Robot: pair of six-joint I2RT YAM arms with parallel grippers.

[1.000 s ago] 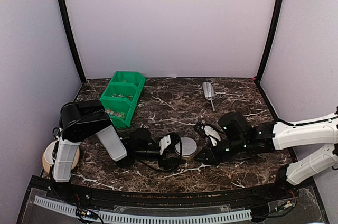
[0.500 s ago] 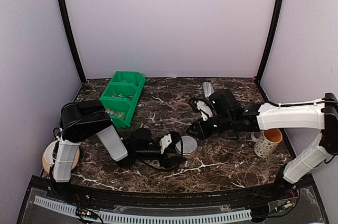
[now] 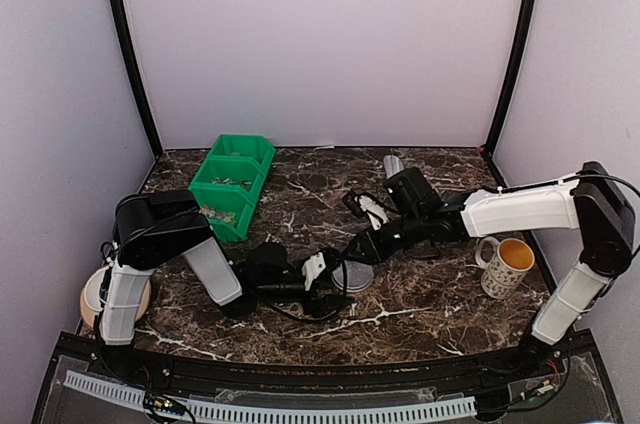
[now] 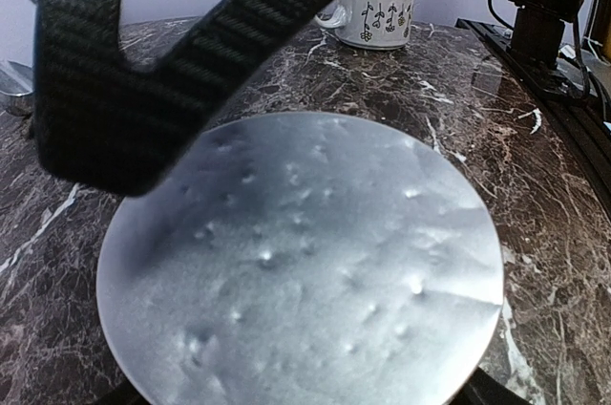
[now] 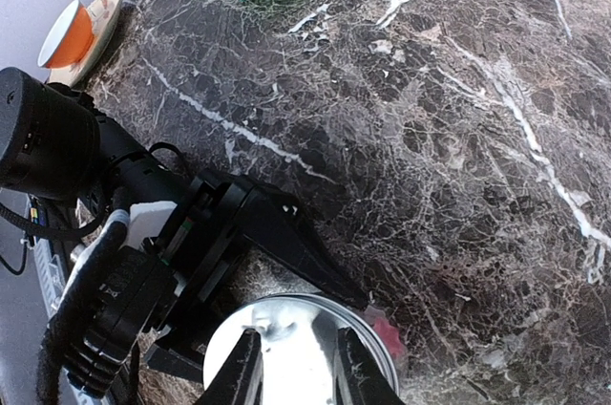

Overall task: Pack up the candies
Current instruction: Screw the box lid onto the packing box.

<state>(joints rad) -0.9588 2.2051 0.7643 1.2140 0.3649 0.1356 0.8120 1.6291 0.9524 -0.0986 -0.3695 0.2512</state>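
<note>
- The left gripper (image 3: 333, 275) is clamped around the round tub (image 4: 305, 262). The right gripper (image 5: 298, 374) hangs just over the tub's silver lid, fingers slightly apart.
- A dark marble tabletop (image 3: 420, 294) with white veins lies under the tub.
- A flowered mug (image 3: 508, 266) stands to the right of the tub.
- Behind and left of the tub, the candies (image 3: 228, 183) lie in the green bin (image 3: 228, 226).
- Beyond the tub are pale lilac walls (image 3: 320, 44) and black corner posts (image 3: 130, 54).
</note>
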